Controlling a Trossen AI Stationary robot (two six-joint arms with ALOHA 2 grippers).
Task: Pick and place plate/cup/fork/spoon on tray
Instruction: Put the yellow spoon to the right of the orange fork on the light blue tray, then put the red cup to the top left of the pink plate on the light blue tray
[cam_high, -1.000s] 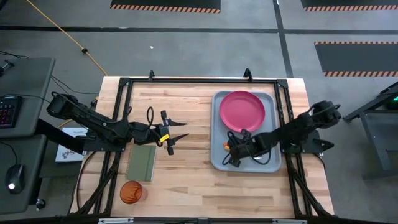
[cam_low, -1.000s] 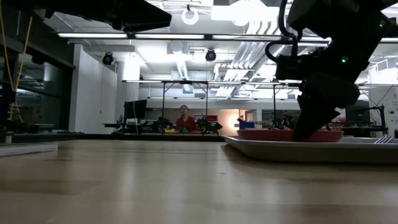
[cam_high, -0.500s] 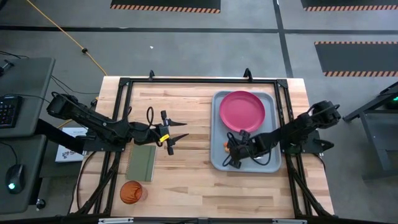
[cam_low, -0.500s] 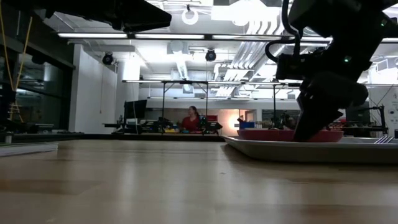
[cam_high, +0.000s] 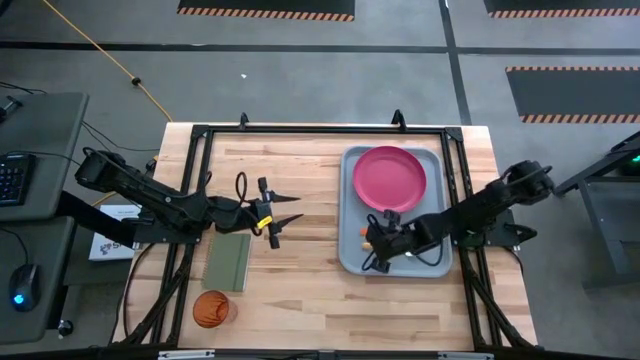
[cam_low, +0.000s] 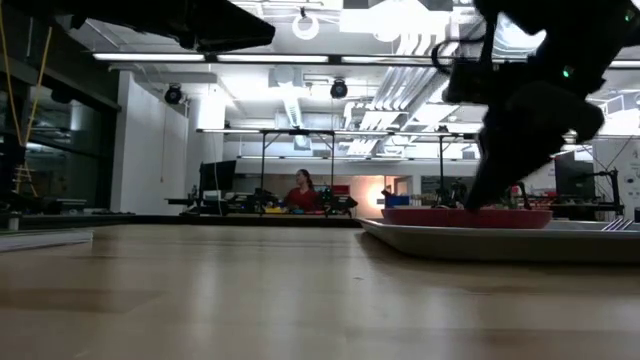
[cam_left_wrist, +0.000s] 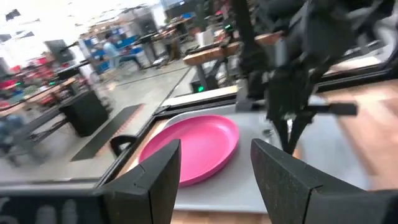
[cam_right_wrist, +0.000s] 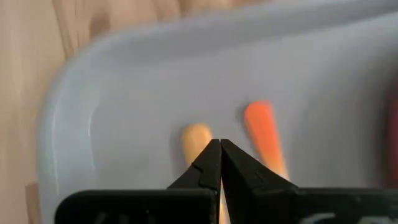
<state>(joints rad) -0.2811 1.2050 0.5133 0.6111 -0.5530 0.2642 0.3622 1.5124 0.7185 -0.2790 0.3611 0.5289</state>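
The pink plate (cam_high: 389, 178) lies on the far half of the blue-grey tray (cam_high: 352, 262). It also shows in the left wrist view (cam_left_wrist: 199, 146). My right gripper (cam_high: 369, 240) is shut low over the tray's near left part. In the right wrist view its tips (cam_right_wrist: 220, 144) stand between the spoon's tan-orange handle end (cam_right_wrist: 196, 134) and the fork's orange-red handle (cam_right_wrist: 261, 127). Both handles lie on the tray floor, and the rest of each is hidden in that view. The orange cup (cam_high: 211, 308) stands on the table near its near left corner. My left gripper (cam_high: 290, 208) is open and empty above the table's middle left. My right gripper's shut fingers point down at the tray, slanting in from the table's right. The spoon's handle (cam_right_wrist: 194, 142) runs under one finger. I cannot tell whether the fingers touch it.
A green notebook (cam_high: 228, 260) lies on the table between my left gripper and the cup. A black frame (cam_high: 320, 130) runs around the table's edges. Bare wood (cam_high: 310, 280) lies between the notebook and the tray. A person shows far off in the room behind.
My right gripper has risen a little over the tray and drawn slightly toward the table's near edge. Its fingers have stayed over the tray's near left part.
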